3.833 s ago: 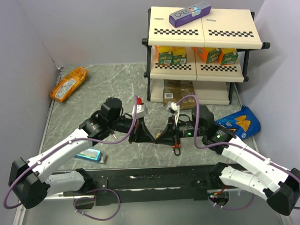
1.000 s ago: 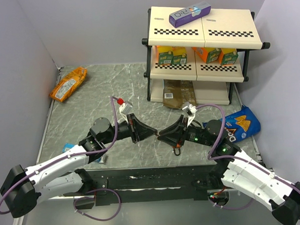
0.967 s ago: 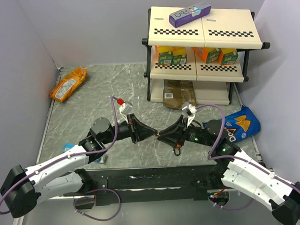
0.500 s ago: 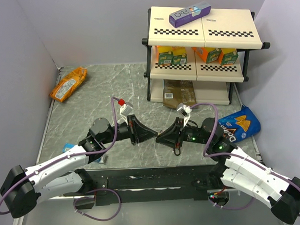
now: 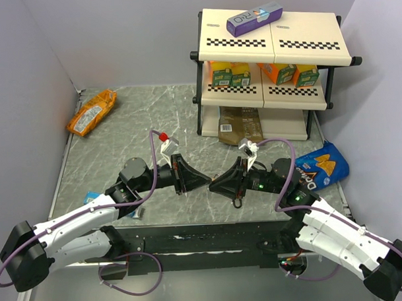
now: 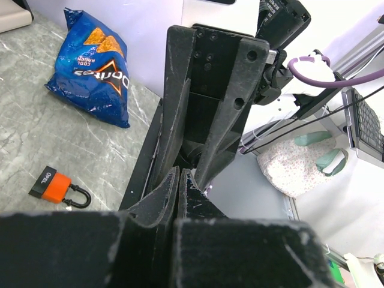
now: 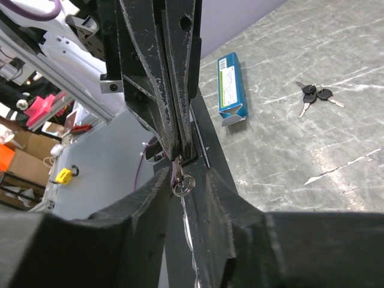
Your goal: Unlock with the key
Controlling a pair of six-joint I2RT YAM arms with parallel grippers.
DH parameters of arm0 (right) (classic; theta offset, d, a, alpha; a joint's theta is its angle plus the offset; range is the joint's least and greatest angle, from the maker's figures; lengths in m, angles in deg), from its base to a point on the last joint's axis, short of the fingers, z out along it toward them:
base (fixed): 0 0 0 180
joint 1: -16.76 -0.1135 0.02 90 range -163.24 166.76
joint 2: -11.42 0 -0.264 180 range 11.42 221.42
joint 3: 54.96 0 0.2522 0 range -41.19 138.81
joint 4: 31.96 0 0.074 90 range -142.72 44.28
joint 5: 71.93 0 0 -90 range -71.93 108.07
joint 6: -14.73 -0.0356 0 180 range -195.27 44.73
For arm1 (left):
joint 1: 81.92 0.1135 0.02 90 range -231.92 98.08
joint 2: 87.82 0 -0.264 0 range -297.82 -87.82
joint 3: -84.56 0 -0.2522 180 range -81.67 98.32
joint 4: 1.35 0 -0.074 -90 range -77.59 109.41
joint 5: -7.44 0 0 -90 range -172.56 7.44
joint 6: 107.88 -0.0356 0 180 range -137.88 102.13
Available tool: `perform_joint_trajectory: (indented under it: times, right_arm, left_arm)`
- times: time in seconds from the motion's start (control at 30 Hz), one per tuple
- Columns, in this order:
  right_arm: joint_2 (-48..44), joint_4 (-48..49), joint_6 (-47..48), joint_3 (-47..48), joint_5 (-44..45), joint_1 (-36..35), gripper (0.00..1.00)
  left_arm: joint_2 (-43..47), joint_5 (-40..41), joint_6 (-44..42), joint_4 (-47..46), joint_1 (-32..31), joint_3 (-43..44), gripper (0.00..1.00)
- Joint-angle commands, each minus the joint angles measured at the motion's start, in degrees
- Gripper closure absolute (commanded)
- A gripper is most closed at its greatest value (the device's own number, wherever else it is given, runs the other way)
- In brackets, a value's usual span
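My left gripper [image 5: 205, 182] is shut, its fingers pressed together [image 6: 178, 171]. In the right wrist view a small metal ring [image 7: 182, 184] hangs from those shut tips; the thin piece pinched there is mostly hidden. My right gripper [image 5: 213, 185] faces it tip to tip and stands open [image 7: 186, 175], one finger on each side of the ring without touching it. The key [image 7: 315, 95], a bunch with black heads, lies on the table, far from both grippers. An orange-red padlock [image 6: 53, 183] with a black shackle lies on the table under the right gripper [image 5: 237, 201].
A blue box [image 7: 231, 87] lies near the key bunch. A blue Doritos bag [image 5: 320, 165] sits at the right. A stocked shelf rack [image 5: 271, 75] stands at the back right. An orange snack bag [image 5: 92, 111] lies at the back left.
The right arm has turned a little, keeping its fingers at the left gripper's tips. The left arm has turned its gripper and risen a little, and is shut.
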Motion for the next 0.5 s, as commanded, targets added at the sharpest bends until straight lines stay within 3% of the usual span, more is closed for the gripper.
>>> perform_joint_trajectory:
  times: [0.0,0.17,0.4,0.47]
  right_arm:
    - [-1.0,1.2,0.6,2.9,0.1,-0.2,0.66]
    - [-1.0,2.1,0.2,2.7,0.4,-0.2,0.68]
    - [-2.1,1.1,0.5,2.6,1.9,-0.3,0.56]
    - [-2.3,0.8,0.5,2.6,2.1,-0.2,0.57]
  left_arm:
    - [1.1,-1.1,-0.3,-2.7,-0.1,0.6,0.99]
    - [0.8,-1.5,-0.1,-3.1,-0.1,0.4,0.99]
    - [0.8,-2.0,0.1,-3.6,-0.1,0.3,0.99]
    - [0.8,-2.0,0.1,-3.5,-0.1,0.3,0.99]
